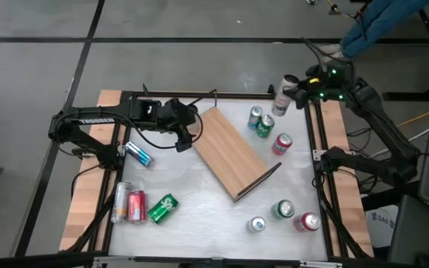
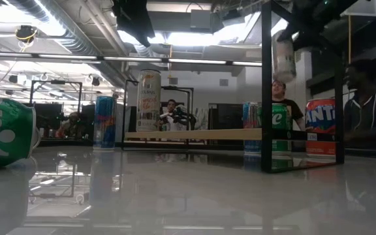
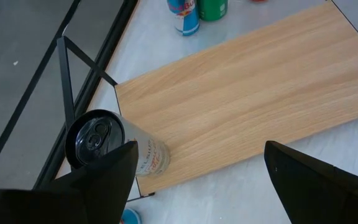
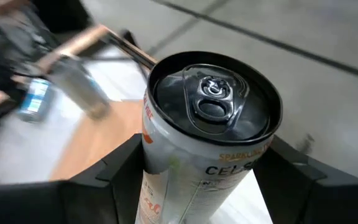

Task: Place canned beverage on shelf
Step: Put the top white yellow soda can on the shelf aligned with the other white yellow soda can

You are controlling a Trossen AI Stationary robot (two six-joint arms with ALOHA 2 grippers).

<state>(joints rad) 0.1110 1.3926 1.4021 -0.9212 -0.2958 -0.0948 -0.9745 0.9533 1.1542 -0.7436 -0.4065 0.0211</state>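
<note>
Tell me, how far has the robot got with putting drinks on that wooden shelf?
Done: one white can already stands on the shelf at its end, by the open left gripper.
In hand: the right gripper holds a second white can in the air at the table's far right corner.
Left: that can must still reach the board, and about a dozen cans, like the green can, wait on the table.

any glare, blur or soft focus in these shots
Low view: the glossy white tabletop mirrors the ceiling lights, and the green can nearest the lens looks soft. Right wrist view: the background behind the white can held in the right claw is smeared. Left wrist view: the shelf grain is crisp. High view: evenly lit.
</note>
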